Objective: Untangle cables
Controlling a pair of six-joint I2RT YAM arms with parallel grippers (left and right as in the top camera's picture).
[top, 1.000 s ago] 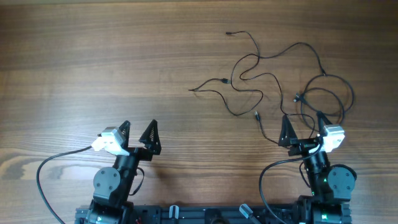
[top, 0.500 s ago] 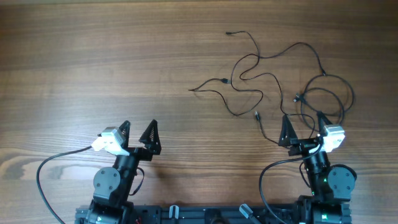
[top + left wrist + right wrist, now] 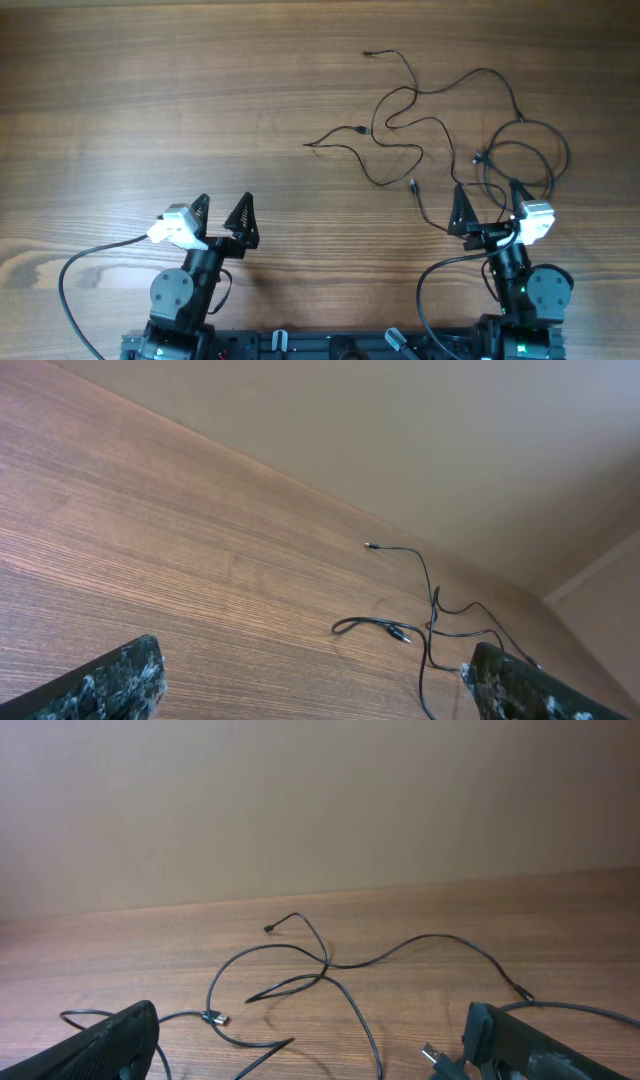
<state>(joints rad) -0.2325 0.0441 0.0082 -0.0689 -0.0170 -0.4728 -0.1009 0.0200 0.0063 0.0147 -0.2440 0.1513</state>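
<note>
The cables [image 3: 440,120] are thin black cords lying tangled on the wooden table at the right, with loops crossing each other and small plugs at the ends. They show in the right wrist view [image 3: 330,975], with a silvery plug [image 3: 216,1017] at the left and another plug [image 3: 432,1055] by the right finger. The left wrist view shows them far off at the right [image 3: 430,625]. My right gripper [image 3: 488,207] is open and empty, just in front of the tangle. My left gripper [image 3: 223,213] is open and empty over bare wood, well left of the cables.
A thicker black wire [image 3: 75,275] loops from the left arm's base at the front left. A similar wire [image 3: 432,280] curves by the right arm's base. The wooden table [image 3: 150,100] stretches bare to the left and back.
</note>
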